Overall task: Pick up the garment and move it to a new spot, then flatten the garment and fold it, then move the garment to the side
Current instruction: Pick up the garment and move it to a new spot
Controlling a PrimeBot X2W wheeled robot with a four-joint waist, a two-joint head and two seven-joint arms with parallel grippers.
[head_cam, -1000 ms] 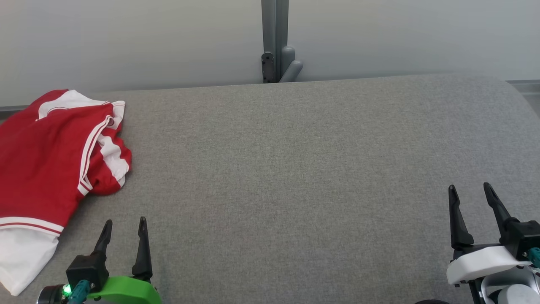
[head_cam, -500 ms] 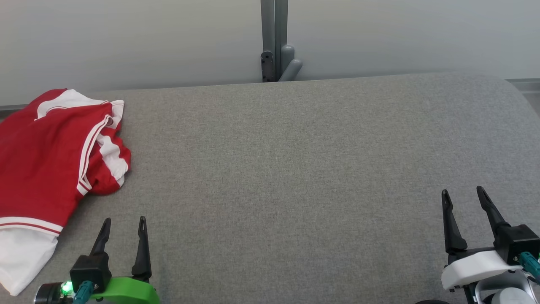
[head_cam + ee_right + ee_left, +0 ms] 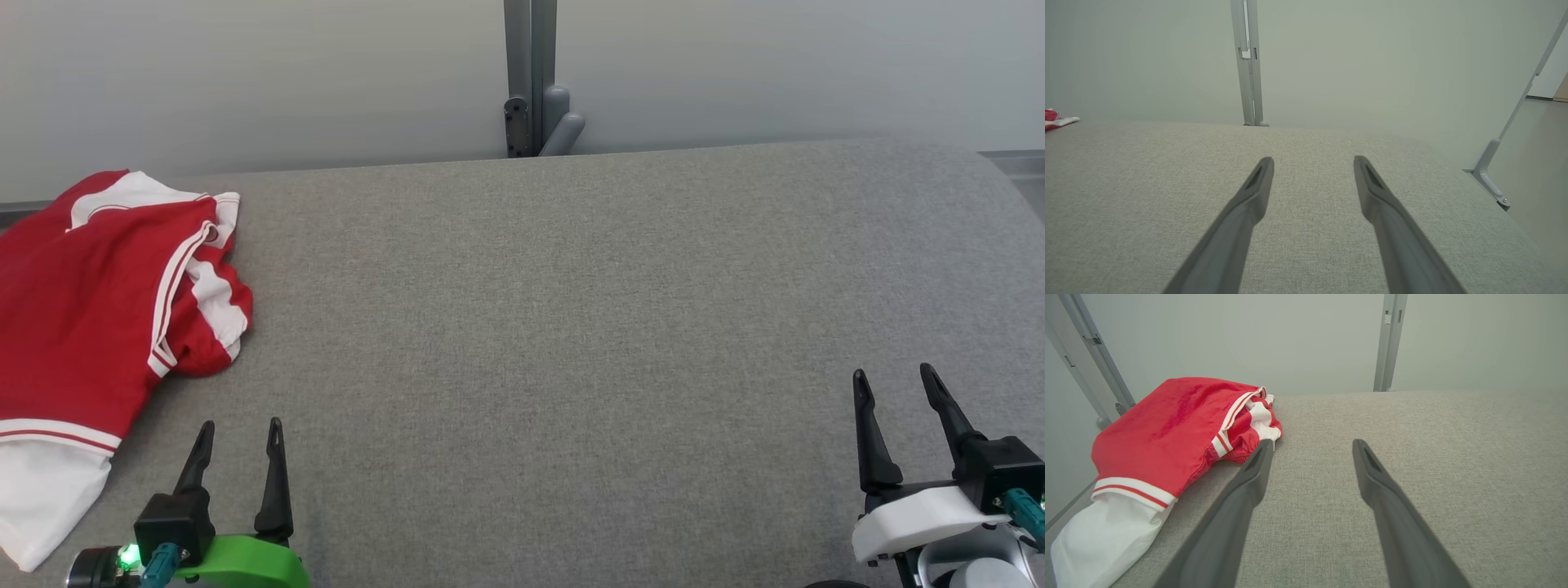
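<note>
Garment [image 3: 90,310], red with white bands, is lying crumpled at the left end of the grey cloth-covered desk [image 3: 531,327], its white part trailing toward the near edge. Just right of it, near the front, the left claw [image 3: 242,425] is hovering with its fingers spread apart, gripping nothing. A grey metal post [image 3: 531,82] is standing behind the desk's far edge at centre. Well apart, at the near right, the right claw [image 3: 892,371] is hovering over the desk, likewise parted and empty.
</note>
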